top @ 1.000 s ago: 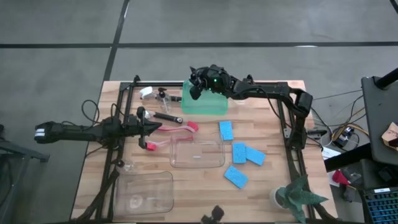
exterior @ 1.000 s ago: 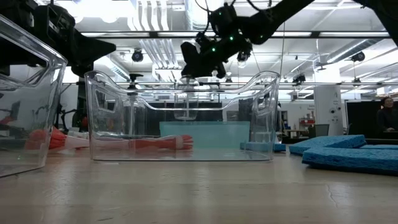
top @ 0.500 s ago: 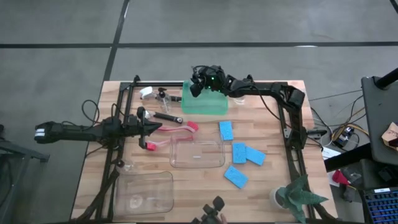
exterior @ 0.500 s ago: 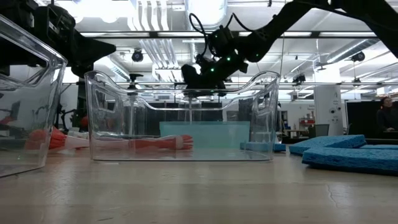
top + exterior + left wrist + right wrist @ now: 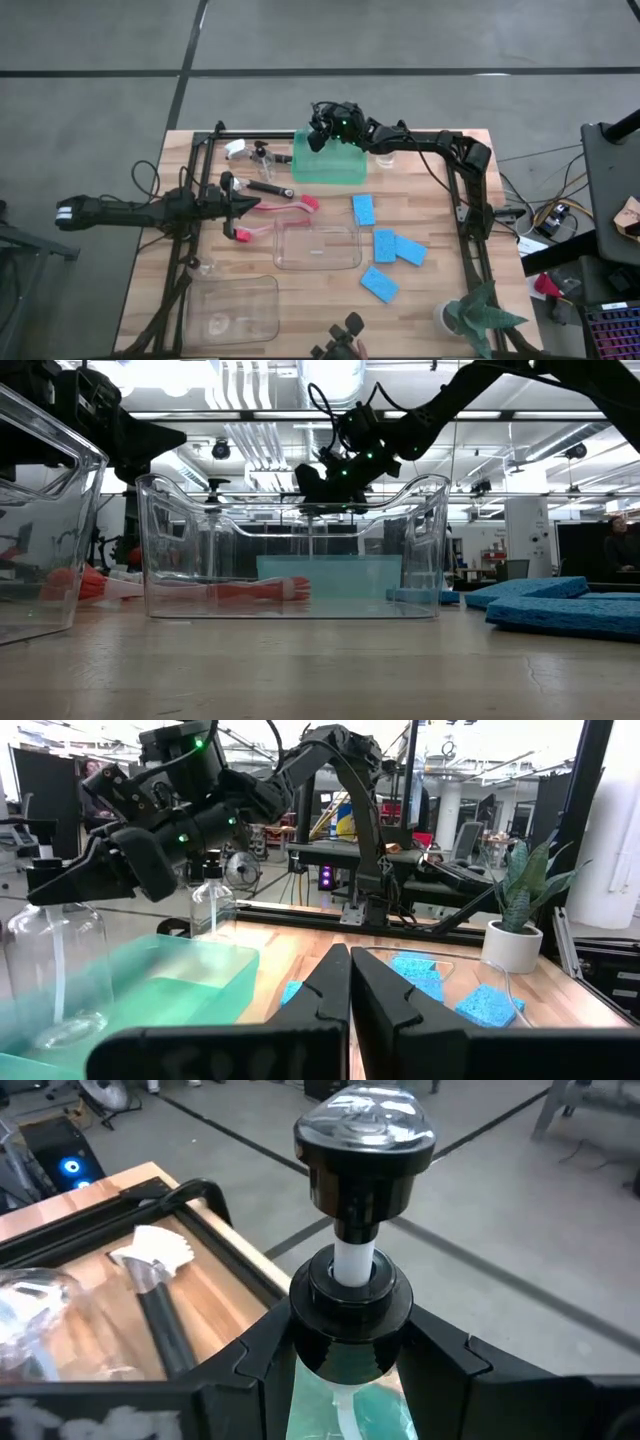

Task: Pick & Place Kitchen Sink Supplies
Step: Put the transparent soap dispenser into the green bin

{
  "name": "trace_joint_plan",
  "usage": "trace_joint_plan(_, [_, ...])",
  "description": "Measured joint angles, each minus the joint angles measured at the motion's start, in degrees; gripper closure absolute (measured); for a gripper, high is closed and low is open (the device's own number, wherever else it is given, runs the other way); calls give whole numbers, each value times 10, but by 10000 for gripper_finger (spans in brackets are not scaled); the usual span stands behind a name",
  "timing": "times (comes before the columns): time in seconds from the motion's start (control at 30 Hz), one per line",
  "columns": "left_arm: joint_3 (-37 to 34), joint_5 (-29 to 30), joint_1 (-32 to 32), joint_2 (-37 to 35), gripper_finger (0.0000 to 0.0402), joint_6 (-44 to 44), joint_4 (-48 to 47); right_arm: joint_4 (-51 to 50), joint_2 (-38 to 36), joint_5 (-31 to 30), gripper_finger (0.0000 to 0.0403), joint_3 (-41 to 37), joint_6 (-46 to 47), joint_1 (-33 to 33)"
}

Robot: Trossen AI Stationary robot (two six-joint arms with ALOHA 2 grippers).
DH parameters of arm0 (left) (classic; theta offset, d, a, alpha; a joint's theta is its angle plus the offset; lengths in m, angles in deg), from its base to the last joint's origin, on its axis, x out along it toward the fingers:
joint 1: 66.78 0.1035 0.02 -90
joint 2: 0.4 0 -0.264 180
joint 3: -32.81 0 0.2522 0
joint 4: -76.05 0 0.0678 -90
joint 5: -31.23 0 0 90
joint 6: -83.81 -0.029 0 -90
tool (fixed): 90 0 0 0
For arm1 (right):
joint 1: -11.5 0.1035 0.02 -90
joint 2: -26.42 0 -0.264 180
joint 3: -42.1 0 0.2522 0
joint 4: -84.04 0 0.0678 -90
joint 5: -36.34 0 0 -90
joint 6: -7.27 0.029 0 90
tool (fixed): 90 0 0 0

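Over the far edge of the table [image 5: 430, 285], we see the right gripper [image 5: 350, 1342] closed around the black collar of a clear pump bottle [image 5: 362, 1175], its two fingers [image 5: 255, 1365] pressed against either side of the neck. In the high view that gripper [image 5: 318, 138] hangs above the far left corner of the translucent green tray [image 5: 335, 168], and the bottle's clear body shows green tray beneath it in the right wrist view.

We find the left gripper [image 5: 243, 206] high over the table's left side, its fingers [image 5: 330, 985] drawn together with only a thin slit between them and nothing in them. A red brush [image 5: 290, 206] lies below it, with a black brush [image 5: 268, 188] a little farther back. A white-headed brush [image 5: 236, 148] and a second pump bottle [image 5: 263, 156] lie left of the tray. A third bottle [image 5: 384, 155] stands just right of it.

Four blue sponges [image 5: 395, 246] lie scattered on the table's right half, near a clear bin [image 5: 317, 247] at the centre. A second clear bin [image 5: 230, 307] sits at the near left, and a potted plant [image 5: 478, 310] at the near right corner.
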Motion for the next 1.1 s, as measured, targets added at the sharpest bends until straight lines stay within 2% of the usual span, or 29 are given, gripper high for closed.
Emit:
trace_joint_plan(0.67, [0,0,0,0,394,0,0,5,0,-1,260,-25,-10,-4])
trace_joint_plan(1.1, [0,0,0,0,394,0,0,2,0,0,219,-31,-11,-4])
